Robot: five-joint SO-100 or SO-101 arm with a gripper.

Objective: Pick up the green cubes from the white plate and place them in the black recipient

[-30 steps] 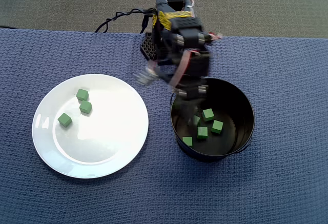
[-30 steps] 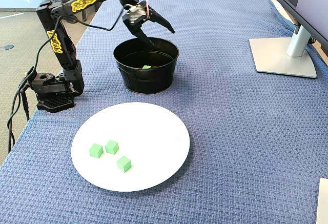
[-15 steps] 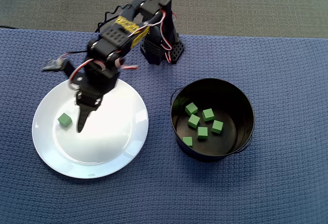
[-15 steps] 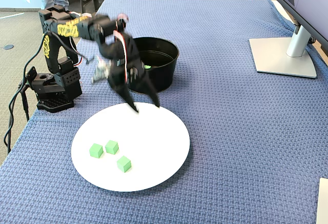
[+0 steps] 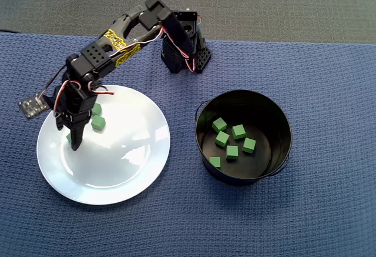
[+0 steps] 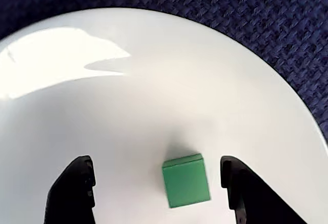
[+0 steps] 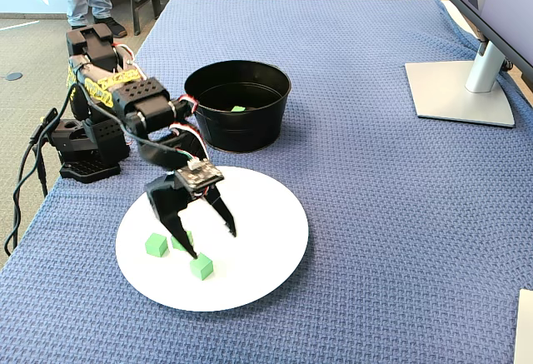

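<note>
Gripper: the gripper [image 6: 156, 188] hangs spread wide over the white plate [image 7: 266, 214], empty, one green cube [image 6: 186, 180] between its fingers, nearer the right one in the wrist view.
Cubes left: three green cubes [image 7: 201, 266] sit on the plate's side nearest the surface's left edge in the fixed view.
Cubes done: six lie in the black recipient [image 5: 276, 157], beside the plate.
Handling: likely light, stiff, matte; the glossy plate may let a cube skid.
Hold: pinch two opposite flat faces, centred.
</note>
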